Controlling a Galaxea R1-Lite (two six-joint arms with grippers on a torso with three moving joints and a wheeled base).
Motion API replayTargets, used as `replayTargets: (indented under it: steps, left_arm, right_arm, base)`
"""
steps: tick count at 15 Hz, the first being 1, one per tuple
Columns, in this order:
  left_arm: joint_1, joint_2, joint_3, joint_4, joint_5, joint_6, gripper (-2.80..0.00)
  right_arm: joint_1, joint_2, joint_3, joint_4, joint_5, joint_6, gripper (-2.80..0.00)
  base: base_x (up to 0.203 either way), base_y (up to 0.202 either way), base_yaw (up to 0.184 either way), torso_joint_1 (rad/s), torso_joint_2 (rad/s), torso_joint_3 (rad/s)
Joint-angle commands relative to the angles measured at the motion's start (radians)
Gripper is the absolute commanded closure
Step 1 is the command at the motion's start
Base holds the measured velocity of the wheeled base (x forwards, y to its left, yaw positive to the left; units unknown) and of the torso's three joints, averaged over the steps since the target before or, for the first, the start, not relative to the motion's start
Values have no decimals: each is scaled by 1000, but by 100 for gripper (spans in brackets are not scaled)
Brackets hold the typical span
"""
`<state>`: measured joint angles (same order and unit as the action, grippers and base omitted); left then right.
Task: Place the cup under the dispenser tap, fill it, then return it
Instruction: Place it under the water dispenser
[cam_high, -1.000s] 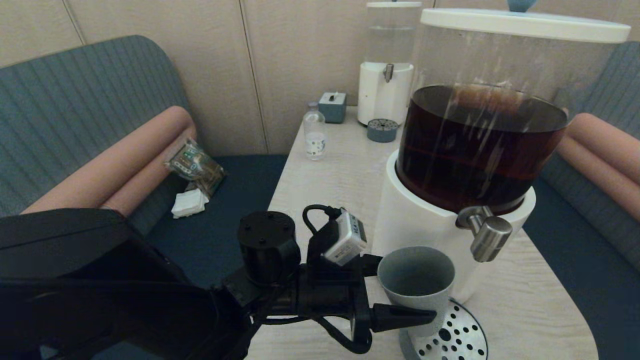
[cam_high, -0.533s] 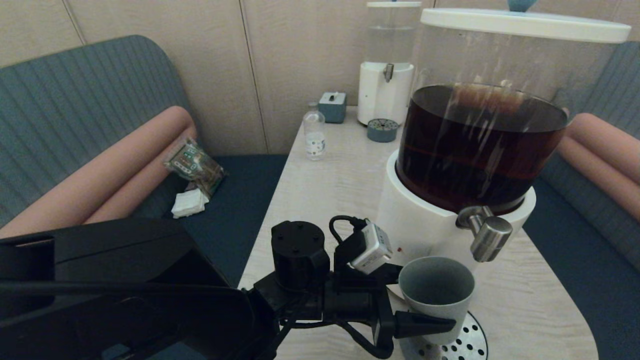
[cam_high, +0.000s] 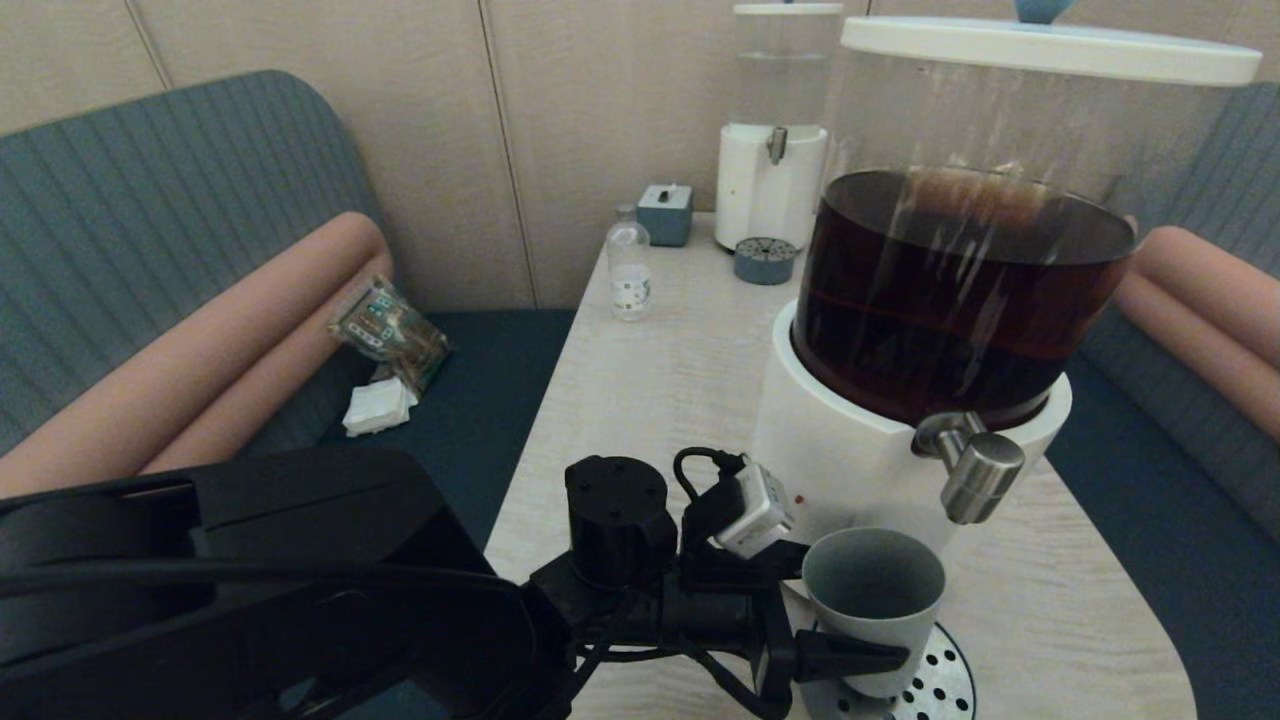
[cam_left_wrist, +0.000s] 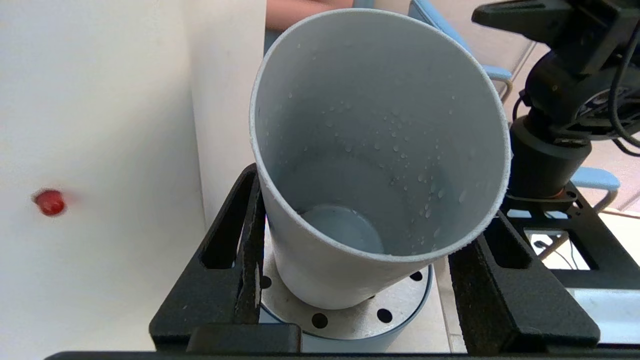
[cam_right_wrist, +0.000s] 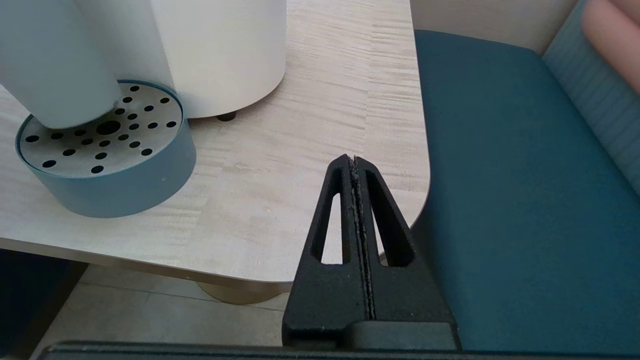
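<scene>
My left end effector (cam_high: 835, 620) pinches the cup (cam_high: 873, 600) from both sides, fingers (cam_left_wrist: 235, 260) against its wall. Cup is over the perforated drip tray (cam_high: 925, 685); I cannot tell if it touches. Inside: empty, only droplets. My right end effector (cam_right_wrist: 356, 165) is parked off the desk (cam_right_wrist: 310, 125) edge, fingers pressed together. Above and just right of the cup: the tap (cam_high: 975, 475). Behind it, the tank (cam_high: 960, 290) of dark liquid.
</scene>
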<state>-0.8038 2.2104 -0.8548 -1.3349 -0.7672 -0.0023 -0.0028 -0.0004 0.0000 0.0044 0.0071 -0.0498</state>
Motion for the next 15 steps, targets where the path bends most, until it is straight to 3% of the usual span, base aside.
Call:
replayTargets:
  steps: [1,15]
  left_arm:
    - [0,6,-1,-7,-4,-1,0]
    - [-29,38,-13,-6,2,-4,0]
  right_arm:
    - [0,-4,9,0,1,-1,0]
    - [1,-4,9,0,1,1,0]
  base:
    - [0,0,0,0,0,0]
    - [0,0,0,0,0,0]
